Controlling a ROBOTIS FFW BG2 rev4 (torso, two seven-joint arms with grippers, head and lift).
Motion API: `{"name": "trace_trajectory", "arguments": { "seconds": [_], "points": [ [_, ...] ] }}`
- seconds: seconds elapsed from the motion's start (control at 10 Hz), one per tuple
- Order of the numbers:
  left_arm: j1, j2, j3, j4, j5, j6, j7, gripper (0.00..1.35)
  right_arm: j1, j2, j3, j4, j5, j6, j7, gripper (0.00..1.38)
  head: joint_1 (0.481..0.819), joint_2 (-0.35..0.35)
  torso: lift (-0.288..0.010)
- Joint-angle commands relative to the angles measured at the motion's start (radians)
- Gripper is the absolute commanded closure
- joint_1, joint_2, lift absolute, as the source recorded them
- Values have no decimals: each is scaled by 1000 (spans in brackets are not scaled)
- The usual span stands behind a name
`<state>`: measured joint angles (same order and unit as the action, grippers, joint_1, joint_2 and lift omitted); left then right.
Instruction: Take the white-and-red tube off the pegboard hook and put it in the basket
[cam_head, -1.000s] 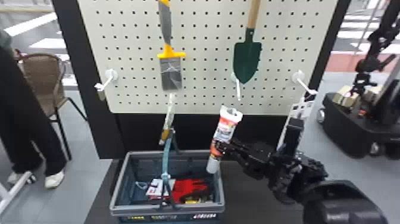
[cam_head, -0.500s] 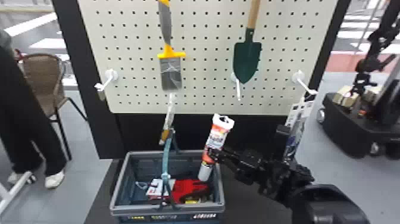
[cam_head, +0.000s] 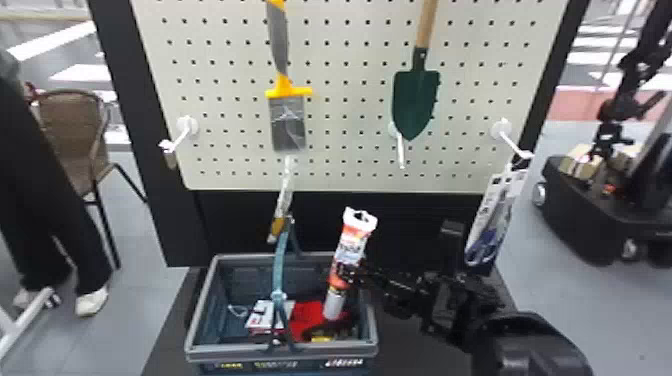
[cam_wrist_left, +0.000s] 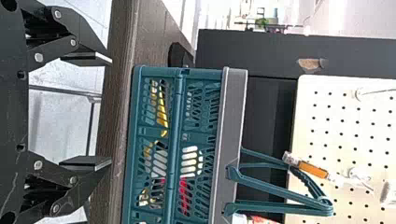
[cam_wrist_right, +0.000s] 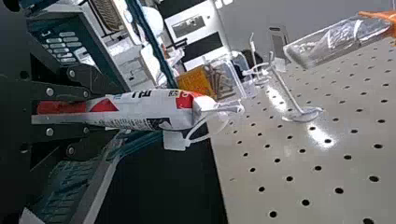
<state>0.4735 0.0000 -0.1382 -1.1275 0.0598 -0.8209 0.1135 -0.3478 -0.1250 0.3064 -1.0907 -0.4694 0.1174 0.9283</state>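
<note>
White-and-red tube between closed right fingers, over basket, left fingers wide apart, empty

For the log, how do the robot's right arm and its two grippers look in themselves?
The right arm is black, with a bulky, rounded housing and slimmer jointed parts towards the gripper. The left gripper is black too, with angular linkages, silvery round pins and flat fingertips. The right gripper is likewise black, with silvery pins. I can't make out any cables.
</note>
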Motion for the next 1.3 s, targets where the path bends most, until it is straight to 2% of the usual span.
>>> {"name": "trace_trajectory", "arguments": {
  "seconds": [0.0, 0.3, 0.6, 0.8, 0.9, 1.0, 1.1, 1.2],
  "points": [
    [0, -3, 0, 2, 2, 2, 0, 510, -25, 7, 26, 56, -18, -10, 6, 1018, 549, 0, -100],
    [-5, -3, -1, 7, 2, 2, 0, 510, -83, 25, 106, 179, -74, -38, 26, 1016, 549, 0, -100],
    [-7, -3, -4, 12, 2, -1, 0, 510, -103, 33, 149, 223, -123, -42, 37, 1018, 549, 0, -100],
    [-7, -3, -4, 14, 5, -4, 0, 512, -107, 35, 158, 230, -115, -41, 41, 998, 549, 0, -100],
    [-5, -3, -4, 14, 6, -6, 0, 512, -107, 33, 157, 233, -115, -41, 41, 639, 549, 0, -100],
    [-5, -3, -6, 14, 8, -7, 0, 512, -107, 31, 157, 233, -115, -41, 41, 163, 549, 0, -100],
    [-5, -3, -9, 14, 9, -7, 0, 512, -105, 31, 155, 233, -115, -42, 41, -2, 549, 0, -100],
    [-5, -3, -9, 14, 11, -7, 0, 512, -105, 31, 155, 233, -115, -44, 41, 19, 549, 0, -100]
  ]
}}
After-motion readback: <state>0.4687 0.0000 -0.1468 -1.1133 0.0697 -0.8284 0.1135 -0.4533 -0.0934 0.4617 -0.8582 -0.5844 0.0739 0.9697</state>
